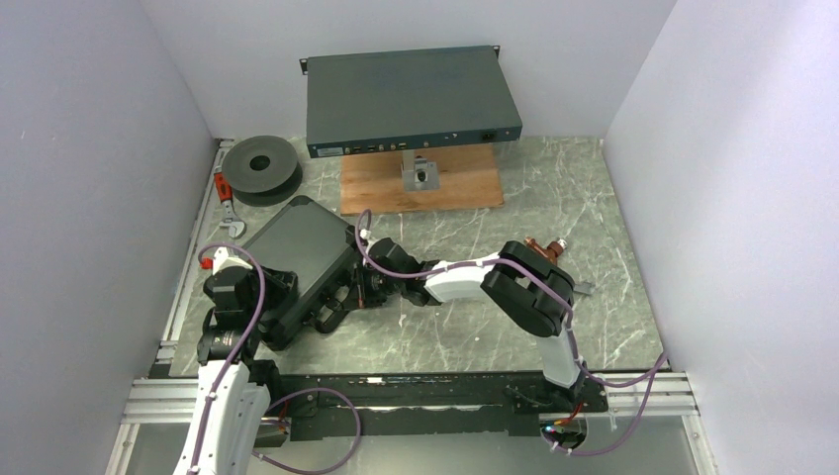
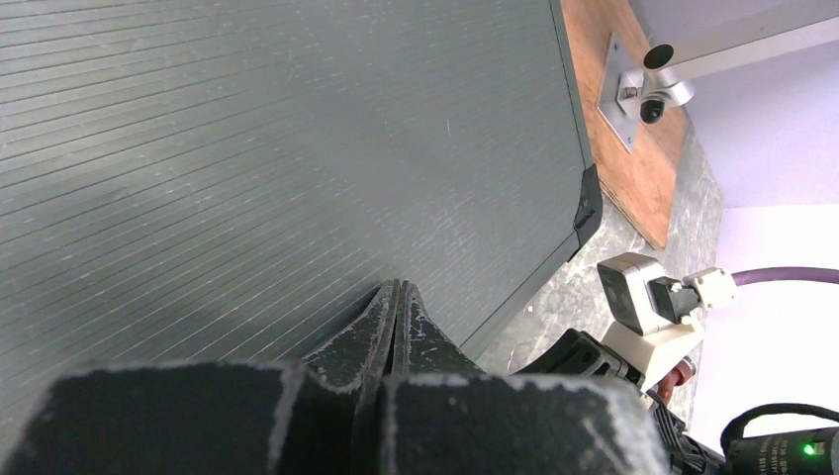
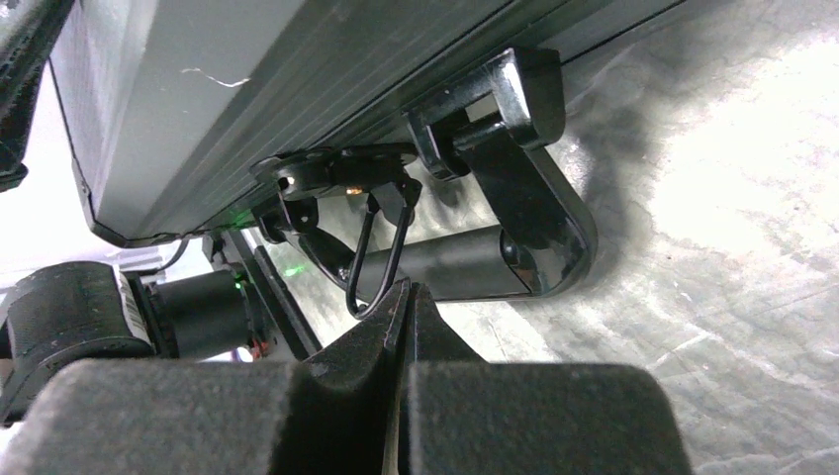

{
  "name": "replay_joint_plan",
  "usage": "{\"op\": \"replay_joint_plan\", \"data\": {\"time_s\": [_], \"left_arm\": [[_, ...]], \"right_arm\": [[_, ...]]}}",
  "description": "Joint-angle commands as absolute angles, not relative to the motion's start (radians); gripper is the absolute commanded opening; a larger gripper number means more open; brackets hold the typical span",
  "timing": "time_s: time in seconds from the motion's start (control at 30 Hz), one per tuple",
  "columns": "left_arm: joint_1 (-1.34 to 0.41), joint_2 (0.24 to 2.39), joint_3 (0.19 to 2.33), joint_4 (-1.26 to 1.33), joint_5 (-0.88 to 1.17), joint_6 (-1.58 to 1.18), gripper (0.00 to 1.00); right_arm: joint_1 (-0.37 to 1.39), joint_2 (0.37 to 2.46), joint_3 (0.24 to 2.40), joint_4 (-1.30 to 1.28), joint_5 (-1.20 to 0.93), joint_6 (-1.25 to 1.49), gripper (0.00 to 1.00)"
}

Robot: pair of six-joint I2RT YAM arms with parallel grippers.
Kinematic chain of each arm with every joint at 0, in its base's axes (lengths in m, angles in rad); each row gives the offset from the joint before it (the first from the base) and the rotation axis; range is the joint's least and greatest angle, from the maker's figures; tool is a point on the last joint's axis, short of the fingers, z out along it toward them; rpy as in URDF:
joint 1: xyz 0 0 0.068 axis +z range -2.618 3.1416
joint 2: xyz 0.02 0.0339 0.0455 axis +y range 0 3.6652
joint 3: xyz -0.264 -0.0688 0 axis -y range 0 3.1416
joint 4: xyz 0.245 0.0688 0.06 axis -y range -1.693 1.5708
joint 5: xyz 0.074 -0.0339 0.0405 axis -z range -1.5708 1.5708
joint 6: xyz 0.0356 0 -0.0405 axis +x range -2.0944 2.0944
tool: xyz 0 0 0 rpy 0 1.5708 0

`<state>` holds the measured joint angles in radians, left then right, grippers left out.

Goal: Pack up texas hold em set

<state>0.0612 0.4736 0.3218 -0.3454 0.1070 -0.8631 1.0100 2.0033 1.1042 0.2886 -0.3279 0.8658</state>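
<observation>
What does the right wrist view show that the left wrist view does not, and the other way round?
Only the right wrist view shows the black handle and the wire latch. Only the left wrist view shows the ribbed lid, the wooden board and the metal bracket. Both show the dark case, the marble table and a shut claw at the bottom edge: the right claw in the first, the left claw in the second.
</observation>
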Motion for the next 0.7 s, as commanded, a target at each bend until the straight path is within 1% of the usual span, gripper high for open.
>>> {"op": "replay_joint_plan", "data": {"time_s": [0.0,0.4,0.67], "left_arm": [[0.058,0.489,0.262,-0.542,0.085,-0.847,0.0],[0.058,0.476,0.256,-0.553,0.066,-0.854,0.0],[0.058,0.477,0.247,-0.549,0.064,-0.858,0.0]], "right_arm": [[1.015,2.014,1.15,0.33,-0.365,0.886,0.0],[1.015,2.058,1.209,0.333,-0.401,0.916,0.0],[1.01,2.1,1.334,0.297,-0.393,0.921,0.0]]}}
